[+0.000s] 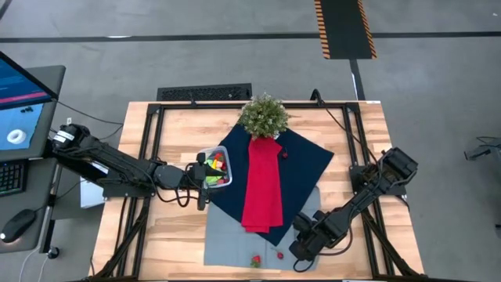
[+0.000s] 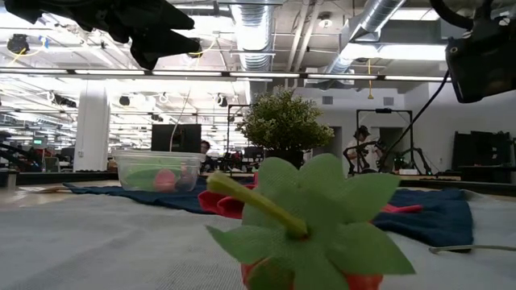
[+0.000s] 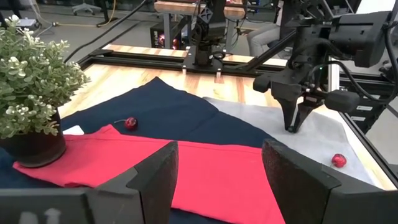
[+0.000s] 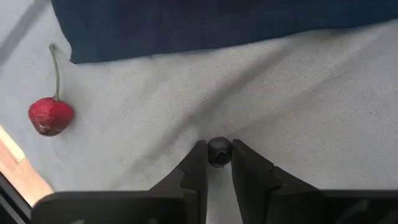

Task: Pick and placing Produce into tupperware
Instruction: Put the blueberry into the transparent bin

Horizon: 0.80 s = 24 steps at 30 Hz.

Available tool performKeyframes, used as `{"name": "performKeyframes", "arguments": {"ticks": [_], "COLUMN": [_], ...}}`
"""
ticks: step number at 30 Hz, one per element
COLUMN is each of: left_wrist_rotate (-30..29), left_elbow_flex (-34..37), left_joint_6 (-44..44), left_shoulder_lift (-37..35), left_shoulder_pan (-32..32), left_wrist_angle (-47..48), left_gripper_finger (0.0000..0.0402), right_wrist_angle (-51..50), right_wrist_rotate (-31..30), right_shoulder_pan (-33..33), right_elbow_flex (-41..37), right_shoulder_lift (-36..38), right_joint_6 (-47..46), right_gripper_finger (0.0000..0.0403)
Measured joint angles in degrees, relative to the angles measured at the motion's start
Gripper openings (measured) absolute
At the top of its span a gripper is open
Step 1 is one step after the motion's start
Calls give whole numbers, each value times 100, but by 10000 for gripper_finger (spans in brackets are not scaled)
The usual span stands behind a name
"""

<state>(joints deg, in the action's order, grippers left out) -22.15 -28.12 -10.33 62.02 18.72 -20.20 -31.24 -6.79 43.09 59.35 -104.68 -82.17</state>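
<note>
The clear tupperware (image 1: 221, 150) stands on the navy cloth's left corner and holds green, yellow and pink produce; the low view shows it too (image 2: 129, 161). My left gripper (image 1: 205, 177) hangs open over it, seen also in its own wrist view (image 3: 217, 155). My right gripper (image 1: 301, 247) points down at the grey cloth, shut on a small dark round piece (image 4: 219, 151). A cherry (image 4: 50, 115) lies on the grey cloth beside it. A strawberry (image 1: 255, 261) sits near the table's near edge. Another cherry (image 3: 130, 122) rests on the navy cloth. My right gripper pinches the small dark round piece (image 4: 219, 147) between its two fingertips (image 4: 194, 163), coming from above and pointing down. Only the fingers' free ends are on it. Whether the piece is lifted off the grey cloth, I cannot tell.
A red cloth strip (image 1: 263, 188) lies along the navy cloth (image 1: 313, 160). A potted green plant (image 1: 264, 116) stands at the far end. The grey cloth (image 1: 227, 239) covers the near middle. A keyboard, mouse and monitor sit off the table's left side.
</note>
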Motion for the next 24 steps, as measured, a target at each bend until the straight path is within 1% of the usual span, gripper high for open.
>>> {"name": "performKeyframes", "arguments": {"ticks": [7, 14, 18, 21, 24], "left_wrist_rotate": [0, 0, -2, -4, -5], "left_elbow_flex": [0, 0, 0, 0, 0], "left_joint_6": [-2, -2, 0, 15, 12], "left_shoulder_lift": [0, 0, 0, 0, 0], "left_shoulder_pan": [0, 0, 0, 0, 0], "left_wrist_angle": [-3, 23, 24, 24, 21], "left_gripper_finger": [222, 222, 222, 222, 222], "right_wrist_angle": [-476, -637, -763, -785, -779], "right_wrist_rotate": [13, -49, -149, -375, -473], "right_shoulder_pan": [0, -11, -48, -140, -251], "right_elbow_flex": [210, 251, 256, 248, 393], "right_shoulder_lift": [-33, -22, -15, 34, 38], "right_joint_6": [15, 18, 149, 334, 577], "right_gripper_finger": [70, 66, 64, 64, 57]}}
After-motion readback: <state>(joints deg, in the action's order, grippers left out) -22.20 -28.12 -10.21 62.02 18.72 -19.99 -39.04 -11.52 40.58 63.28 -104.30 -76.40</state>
